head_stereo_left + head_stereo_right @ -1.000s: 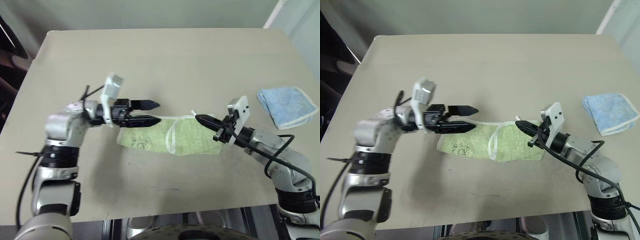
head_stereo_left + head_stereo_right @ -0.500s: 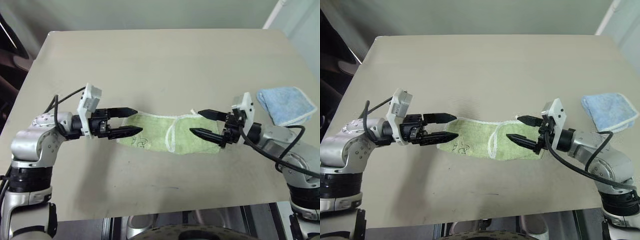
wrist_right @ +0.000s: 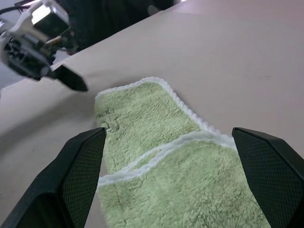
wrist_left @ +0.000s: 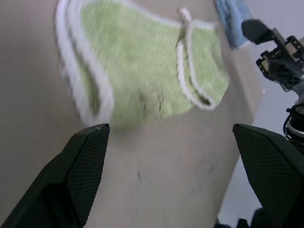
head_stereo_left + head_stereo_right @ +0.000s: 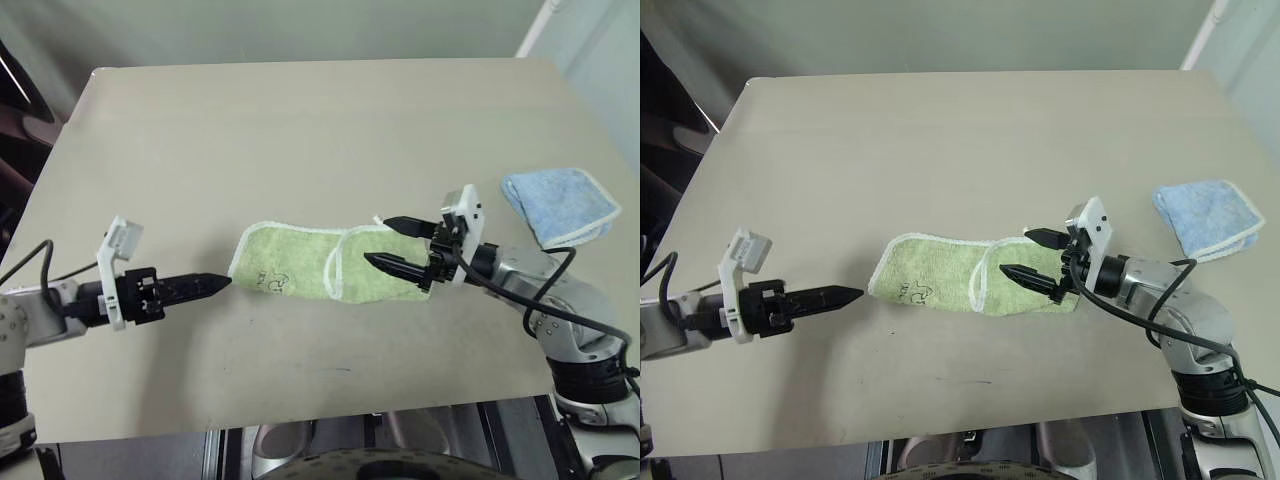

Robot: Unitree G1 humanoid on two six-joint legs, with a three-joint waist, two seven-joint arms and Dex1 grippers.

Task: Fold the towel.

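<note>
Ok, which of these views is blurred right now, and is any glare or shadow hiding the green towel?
Left wrist view: the towel is smeared by motion blur. Right wrist view: its pile and white edging are crisp, while the left gripper behind is soft. Head views: even light, no glare on the table, only faint shadows beside the towel and under the right gripper.

no readable text, dark mark on the towel [image 5: 268,281] (too small to decipher)

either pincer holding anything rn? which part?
Nothing held. Left pincer is open, off the towel's end; right pincer is open over its other end.
</note>
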